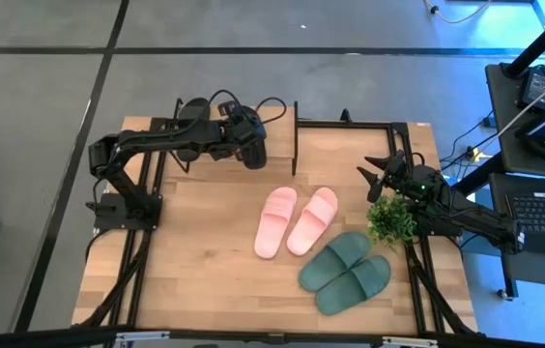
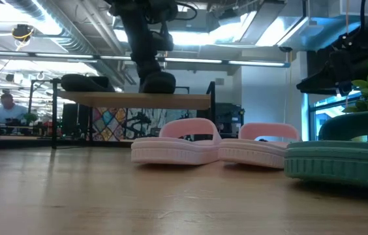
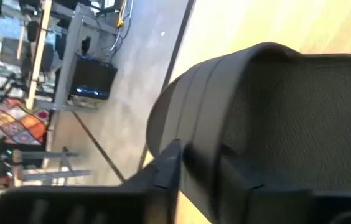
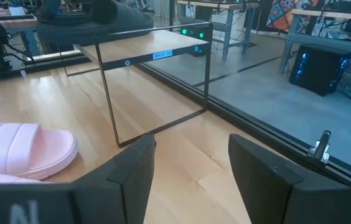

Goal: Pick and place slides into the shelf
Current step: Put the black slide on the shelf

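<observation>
My left gripper (image 1: 251, 145) pinches one black slide (image 1: 255, 150) over the shelf (image 1: 282, 145); another black (image 1: 193, 108) sits there. Two pink (image 1: 297, 220), two green (image 1: 346, 272) on table. Right gripper (image 1: 381, 177) spread.

A small green plant (image 1: 389, 221) stands on the wooden table (image 1: 205, 280), near its right edge.

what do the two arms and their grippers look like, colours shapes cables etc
Both arms are black and slim, built of jointed segments on black bases bolted to a black frame. The left gripper has black cables looping over its wrist. The right gripper ends in two flat, dark, blade-like fingers with squared edges; a small green light glows on that arm. A light "N" is readable on the right gripper.
</observation>
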`<action>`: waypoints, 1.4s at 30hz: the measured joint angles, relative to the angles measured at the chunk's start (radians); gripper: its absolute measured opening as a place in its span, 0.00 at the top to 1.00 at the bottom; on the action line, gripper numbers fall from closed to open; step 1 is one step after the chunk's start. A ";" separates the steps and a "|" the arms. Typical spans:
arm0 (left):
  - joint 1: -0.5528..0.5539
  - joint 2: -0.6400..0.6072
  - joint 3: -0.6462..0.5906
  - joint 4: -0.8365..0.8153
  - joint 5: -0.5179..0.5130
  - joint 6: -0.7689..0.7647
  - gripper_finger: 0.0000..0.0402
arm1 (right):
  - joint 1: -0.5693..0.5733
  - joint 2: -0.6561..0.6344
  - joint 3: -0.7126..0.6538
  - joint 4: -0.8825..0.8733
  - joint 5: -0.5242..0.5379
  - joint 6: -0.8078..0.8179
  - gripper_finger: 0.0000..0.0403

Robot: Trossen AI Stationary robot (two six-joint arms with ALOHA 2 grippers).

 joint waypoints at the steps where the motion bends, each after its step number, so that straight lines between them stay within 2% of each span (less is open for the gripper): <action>1: 0.000 0.000 0.000 0.000 -0.002 0.018 0.89 | 0.000 0.000 0.000 0.000 0.000 0.000 0.49; 2: 0.000 0.000 0.000 0.000 -0.002 0.034 0.94 | 0.000 0.000 0.000 0.000 0.000 0.000 0.49; 4: 0.000 0.000 0.000 -0.001 -0.003 0.054 0.97 | 0.000 0.000 0.000 0.000 0.000 0.000 0.49; 7: 0.000 0.000 0.000 -0.006 -0.011 0.056 0.97 | 0.000 0.000 0.000 0.000 0.000 0.000 0.49; 12: -0.003 -0.002 0.000 -0.024 -0.133 0.162 0.98 | 0.000 0.000 0.000 0.000 0.000 0.000 0.49; 15: -0.004 -0.019 0.000 -0.023 -0.159 0.223 0.99 | 0.000 0.000 0.000 0.000 0.000 0.000 0.49; 22: 0.002 -0.058 0.000 -0.052 -0.106 0.281 0.99 | 0.000 0.000 0.000 -0.001 0.000 0.003 0.49; 30: 0.069 -0.134 0.000 -0.101 -0.029 0.294 0.99 | -0.003 0.000 0.000 -0.001 0.000 0.024 0.49; 37: 0.142 -0.209 0.000 -0.112 0.162 0.330 0.99 | -0.004 0.000 0.000 -0.001 0.000 0.025 0.49; 42: 0.172 -0.237 0.000 -0.121 0.159 0.428 0.99 | -0.004 0.000 0.000 -0.001 0.000 0.025 0.49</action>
